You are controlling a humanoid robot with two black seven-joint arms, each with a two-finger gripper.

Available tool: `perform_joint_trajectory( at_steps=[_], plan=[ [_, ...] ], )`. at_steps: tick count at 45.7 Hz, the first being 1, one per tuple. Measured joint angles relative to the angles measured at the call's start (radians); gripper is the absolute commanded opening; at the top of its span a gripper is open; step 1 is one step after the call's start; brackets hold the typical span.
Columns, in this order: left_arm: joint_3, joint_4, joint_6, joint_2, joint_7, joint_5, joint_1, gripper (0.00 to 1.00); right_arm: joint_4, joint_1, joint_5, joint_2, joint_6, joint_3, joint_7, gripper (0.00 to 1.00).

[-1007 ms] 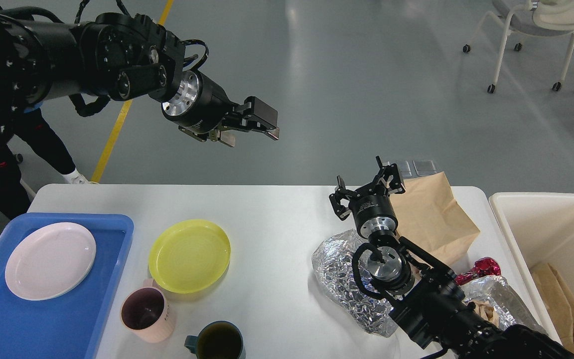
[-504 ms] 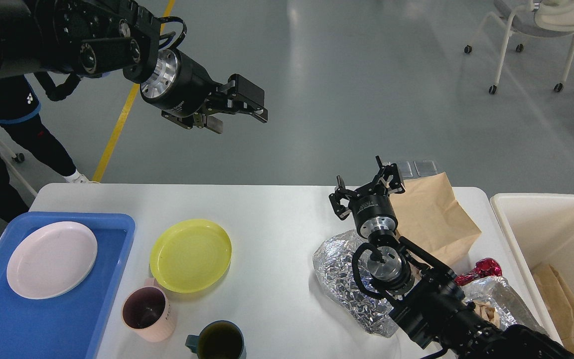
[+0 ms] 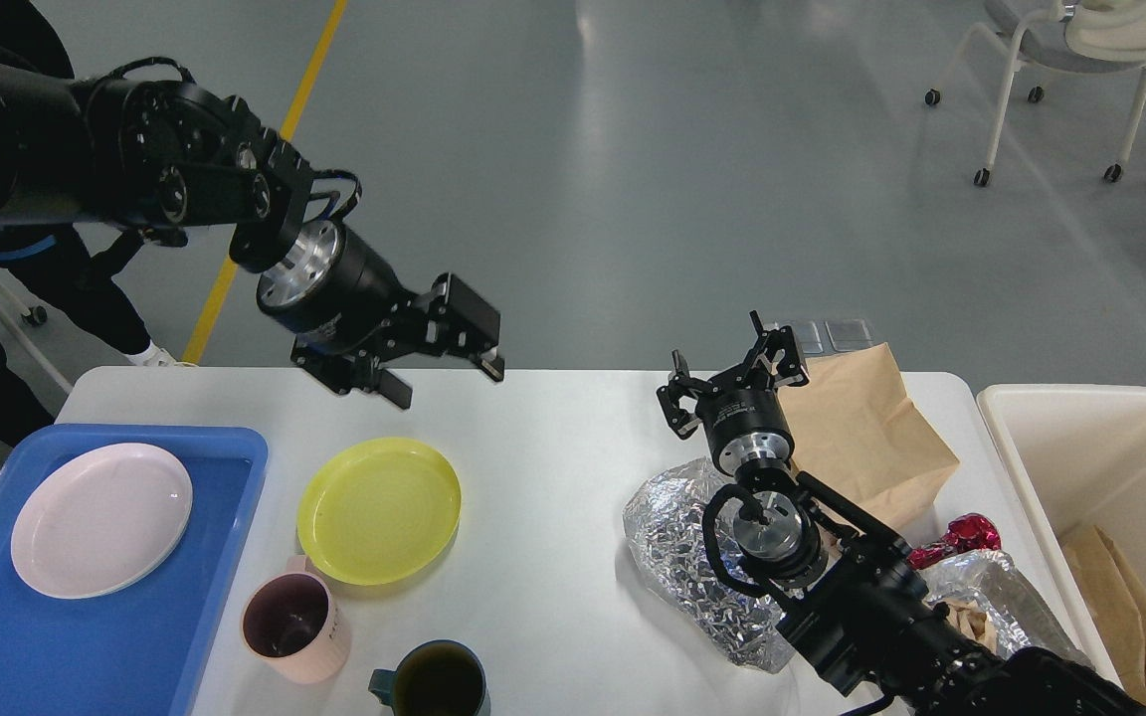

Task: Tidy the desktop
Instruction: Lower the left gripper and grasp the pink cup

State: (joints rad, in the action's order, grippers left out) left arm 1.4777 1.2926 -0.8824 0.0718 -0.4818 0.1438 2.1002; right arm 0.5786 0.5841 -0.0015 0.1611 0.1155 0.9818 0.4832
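At the near edge of the big white desktop [image 3: 553, 477] sits a dark teal mug [image 3: 431, 680], cut off by the picture's bottom. Just left of it stands a pink mug [image 3: 294, 626]. On the near left lies a blue plastic tray [image 3: 56, 636] with a pale pink round plate [image 3: 100, 519] resting on it. A yellow round plate [image 3: 379, 509] lies on the desktop, right of the tray and just behind the pink mug.

On the near right, a crumpled silver foil bag [image 3: 677, 557] lies on the desktop, partly under the right arm. Another foil wrapper [image 3: 1001, 597] lies further right, with a shiny red wrapper [image 3: 966, 535] beside it. A cream-white bin [image 3: 1100, 467] stands at the right end of the desktop, with brown paper [image 3: 1135, 607] inside.

Further back, a brown paper bag [image 3: 861, 433] lies near the far right corner. The right gripper [image 3: 732, 376] is over its left edge, fingers spread apart and holding nothing.

The left gripper [image 3: 449, 368] hangs over the far edge of the desktop, behind the yellow plate. Its fingers are apart and hold nothing.

Beyond is a grey floor with a white wheeled chair [image 3: 1070, 50] far right.
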Motion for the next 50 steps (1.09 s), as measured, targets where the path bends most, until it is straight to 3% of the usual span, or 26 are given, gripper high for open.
perform_joint_trajectory(
  at_steps=[5,10,24,33,50],
  plan=[
    [0.023,0.061,-0.041,0.001,0.000,-0.006,0.000,0.97,0.001,0.000,0.000,0.000,0.000,0.000,0.000,1.00],
    [0.067,0.097,-0.032,-0.007,0.001,-0.007,-0.025,0.97,0.001,0.000,0.000,0.000,0.000,0.000,0.000,1.00],
    [0.175,0.110,0.240,-0.019,0.009,-0.013,-0.202,0.96,0.001,0.001,0.000,0.000,0.000,0.000,0.000,1.00],
    [0.184,0.114,0.350,-0.024,0.059,-0.034,-0.282,0.96,0.001,0.001,0.000,0.000,0.000,0.000,0.000,1.00],
    [0.193,0.121,0.473,-0.039,0.155,-0.131,-0.337,0.96,0.001,0.000,0.000,0.000,0.000,0.000,0.000,1.00]
  ],
)
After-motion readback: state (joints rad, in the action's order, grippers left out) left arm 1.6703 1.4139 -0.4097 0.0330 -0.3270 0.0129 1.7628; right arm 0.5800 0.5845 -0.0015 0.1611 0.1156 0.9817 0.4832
